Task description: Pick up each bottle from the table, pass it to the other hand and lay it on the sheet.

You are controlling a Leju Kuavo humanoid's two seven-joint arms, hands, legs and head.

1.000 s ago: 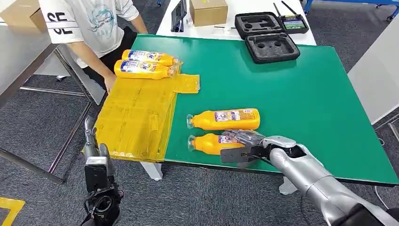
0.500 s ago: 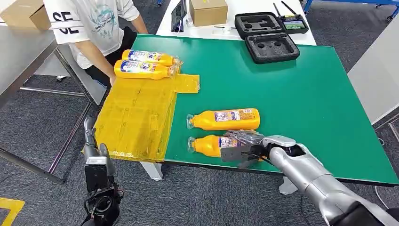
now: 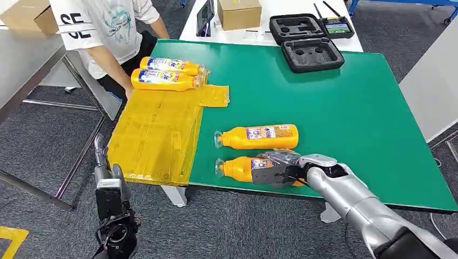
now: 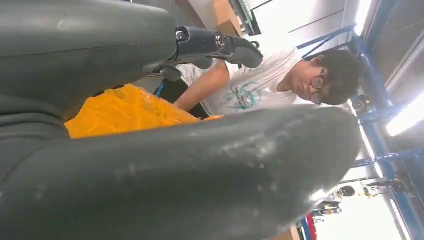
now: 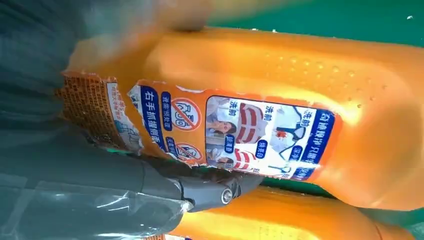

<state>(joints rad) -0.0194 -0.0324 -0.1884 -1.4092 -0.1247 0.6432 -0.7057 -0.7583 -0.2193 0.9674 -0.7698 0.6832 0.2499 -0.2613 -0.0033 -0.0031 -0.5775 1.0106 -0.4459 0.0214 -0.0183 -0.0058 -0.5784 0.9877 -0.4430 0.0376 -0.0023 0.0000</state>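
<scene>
**Right hand wraps the near bottle**

The right hand (image 3: 274,170) lies on the near bottle (image 3: 237,167) at the front edge of the green table (image 3: 345,108). Its fingers (image 5: 150,180) are curled around the bottle's label, so the hand grips it. The bottle lies on its side with its cap pointing toward the yellow sheet (image 3: 154,135).

A second bottle (image 3: 258,136) lies just behind it on the green top, also on its side.

Two more bottles (image 3: 166,73) lie side by side at the far end of the sheet. A person (image 3: 102,27) in a white shirt stands by that corner.

The left hand (image 3: 100,156) is raised above the height of the table, beside the sheet's edge. Its fingers (image 4: 220,45) are spread apart and hold nothing.
</scene>
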